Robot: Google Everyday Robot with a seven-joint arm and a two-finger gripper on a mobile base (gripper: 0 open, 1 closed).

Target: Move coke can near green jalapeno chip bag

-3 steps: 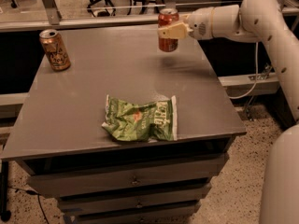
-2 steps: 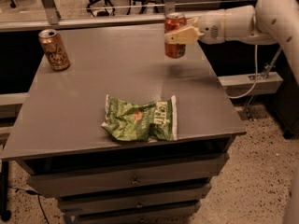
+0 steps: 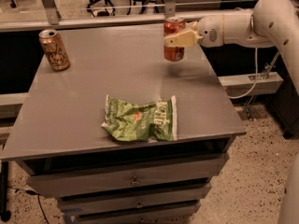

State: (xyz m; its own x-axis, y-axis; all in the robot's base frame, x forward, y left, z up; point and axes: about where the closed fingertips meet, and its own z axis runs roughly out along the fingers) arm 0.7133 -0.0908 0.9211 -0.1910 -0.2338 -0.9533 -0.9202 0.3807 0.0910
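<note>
The red coke can (image 3: 174,50) with a silver top is held upright in the air above the right back part of the grey table (image 3: 84,101). My gripper (image 3: 177,38) reaches in from the right and is shut on the can's upper half. The green jalapeno chip bag (image 3: 139,120) lies flat and wrinkled near the table's front edge, to the front left of the can and well apart from it.
A golden-brown can (image 3: 54,50) stands upright at the table's back left corner. Drawers (image 3: 133,181) sit under the tabletop. A metal rail (image 3: 117,20) runs behind the table. My white arm (image 3: 261,22) spans the right side.
The gripper has carried the coke can a little to the right and toward the front of the table. The chip bag and the golden-brown can have not moved.
</note>
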